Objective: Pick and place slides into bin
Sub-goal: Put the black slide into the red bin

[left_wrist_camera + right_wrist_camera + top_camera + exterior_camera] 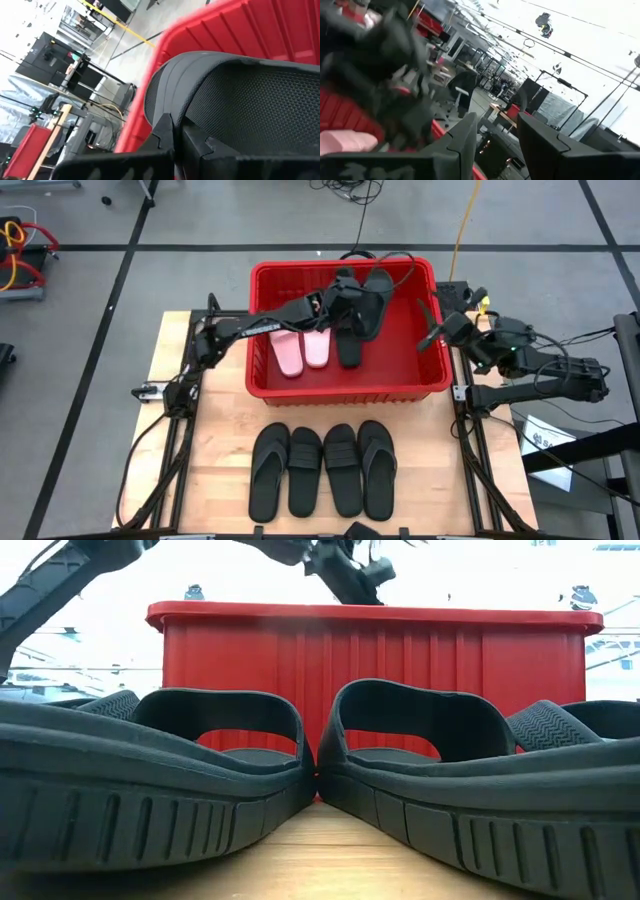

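Note:
The red bin (262, 330) stands at the table's far middle. Two pink slides (302, 350) and a black slide (348, 345) lie flat on its floor. My left gripper (338, 300) reaches in over the bin's left rim, shut on another black slide (376, 298) with a textured footbed (250, 95). In the low view it shows above the bin's rim (345, 570). My right gripper (432, 330) hangs open by the bin's right wall with nothing between its fingers (497, 125). Several black slides (322, 470) lie side by side on the table's near part. My left gripper pinches the black slide's edge (200, 131) between its two fingers, beside the smooth strap (170, 90). The fingers come from the table's left, slanting a little down. The slide is tilted over the bin's far part, beyond the fingers.
The row of black slides fills the near middle of the table (215, 440) and blocks most of the low view (200, 770). Bare wood lies left and right of the row. Cables run along both table sides.

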Tool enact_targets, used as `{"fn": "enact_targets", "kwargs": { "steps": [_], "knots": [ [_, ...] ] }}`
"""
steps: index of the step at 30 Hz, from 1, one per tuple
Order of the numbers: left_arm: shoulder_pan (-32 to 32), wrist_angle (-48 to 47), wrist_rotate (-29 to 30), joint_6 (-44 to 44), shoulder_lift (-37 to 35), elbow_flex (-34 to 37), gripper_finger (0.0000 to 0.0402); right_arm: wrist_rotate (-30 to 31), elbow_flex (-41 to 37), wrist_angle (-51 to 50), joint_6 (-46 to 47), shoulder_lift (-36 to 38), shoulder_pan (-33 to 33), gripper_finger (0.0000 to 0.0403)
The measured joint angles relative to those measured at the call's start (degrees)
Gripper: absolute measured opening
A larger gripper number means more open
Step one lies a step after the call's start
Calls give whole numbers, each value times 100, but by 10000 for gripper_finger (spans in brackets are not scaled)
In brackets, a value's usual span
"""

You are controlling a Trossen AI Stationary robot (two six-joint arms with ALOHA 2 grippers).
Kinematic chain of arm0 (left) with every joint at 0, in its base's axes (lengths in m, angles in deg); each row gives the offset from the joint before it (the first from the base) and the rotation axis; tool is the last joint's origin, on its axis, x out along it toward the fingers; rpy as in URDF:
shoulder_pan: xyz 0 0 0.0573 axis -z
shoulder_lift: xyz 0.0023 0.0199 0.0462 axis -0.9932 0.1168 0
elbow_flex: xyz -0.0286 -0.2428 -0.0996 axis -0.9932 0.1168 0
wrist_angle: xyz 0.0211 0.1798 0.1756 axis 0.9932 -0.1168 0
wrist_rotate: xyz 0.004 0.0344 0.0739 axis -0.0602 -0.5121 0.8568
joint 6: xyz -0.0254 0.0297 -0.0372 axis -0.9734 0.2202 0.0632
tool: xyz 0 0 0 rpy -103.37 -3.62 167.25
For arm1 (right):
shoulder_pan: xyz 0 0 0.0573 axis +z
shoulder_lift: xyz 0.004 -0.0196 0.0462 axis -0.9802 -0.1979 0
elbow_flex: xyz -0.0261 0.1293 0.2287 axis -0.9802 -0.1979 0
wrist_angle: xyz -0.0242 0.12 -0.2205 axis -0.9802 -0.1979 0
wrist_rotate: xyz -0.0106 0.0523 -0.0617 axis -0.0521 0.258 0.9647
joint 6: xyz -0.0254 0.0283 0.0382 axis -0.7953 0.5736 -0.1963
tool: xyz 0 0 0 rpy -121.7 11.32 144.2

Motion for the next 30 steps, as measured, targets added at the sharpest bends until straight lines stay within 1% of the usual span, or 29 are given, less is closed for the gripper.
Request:
{"fn": "enact_targets", "kwargs": {
  "steps": [4,10,13,16,17,19,22,30],
  "knots": [
    [0,231,0,-132,369,0,0,-4,0,-22,138,111,-2,130],
    [0,349,-39,-878,873,0,0,-11,0,-87,147,118,0,130],
    [0,434,-80,-1097,1144,0,0,-12,0,-89,149,81,0,130],
    [-4,553,-65,-1122,1373,-1,0,-12,0,-89,170,51,-1,130],
    [21,594,33,-1035,1422,-9,0,-13,0,-91,208,42,-1,130],
    [57,654,179,-944,1436,-9,0,-12,0,-87,321,28,0,130],
    [75,866,23,-968,1377,-31,1,-13,0,-92,409,26,-1,130],
    [37,858,199,-1193,1403,-24,7,-13,0,-90,411,28,-1,130]
  ]
}}
